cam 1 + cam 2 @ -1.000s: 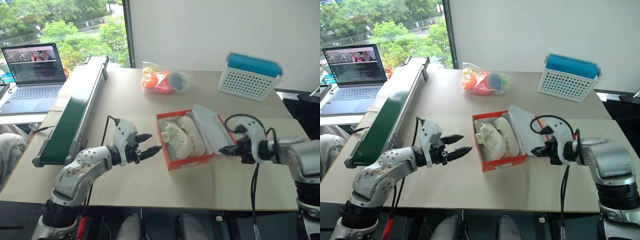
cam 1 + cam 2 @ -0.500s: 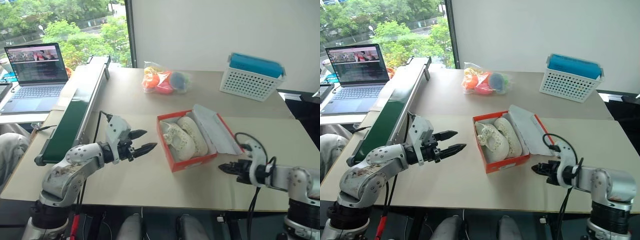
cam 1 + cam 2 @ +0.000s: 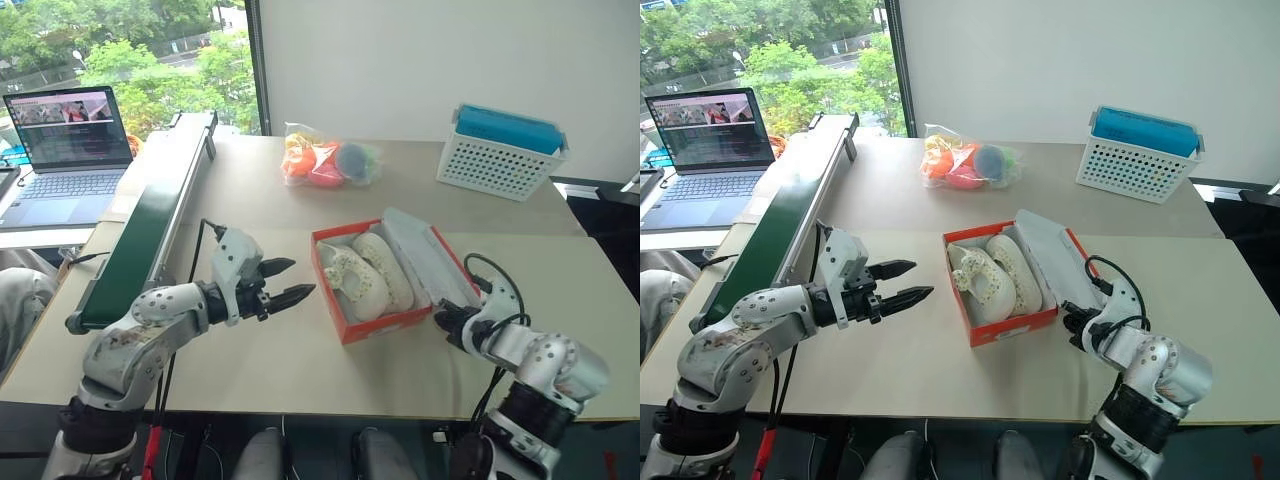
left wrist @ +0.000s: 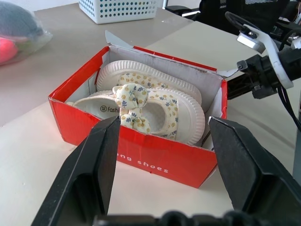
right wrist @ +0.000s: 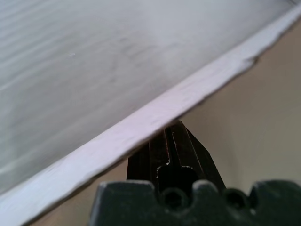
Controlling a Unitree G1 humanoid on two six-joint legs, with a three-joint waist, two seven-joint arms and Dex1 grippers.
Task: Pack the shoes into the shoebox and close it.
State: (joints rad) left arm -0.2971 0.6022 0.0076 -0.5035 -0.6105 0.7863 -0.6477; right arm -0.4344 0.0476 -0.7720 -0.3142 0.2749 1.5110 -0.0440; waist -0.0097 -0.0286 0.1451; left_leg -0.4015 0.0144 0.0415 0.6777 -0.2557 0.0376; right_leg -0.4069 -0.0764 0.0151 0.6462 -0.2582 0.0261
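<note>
Your right gripper [image 3: 1072, 322], fingers pressed together and holding nothing, has dropped from beside the shoebox [image 3: 375, 318] to table height, its tips tucked just under the free edge of the open lid [image 3: 425, 262] (the right wrist view looks down on that pale edge). That reads as the set-up for flipping the lid over. Your left gripper [image 3: 292, 282] hovers with its fingers partly open, empty, near the box's left side. Both shoes [image 4: 150, 101] already lie side by side inside, so only the closing remains.
</note>
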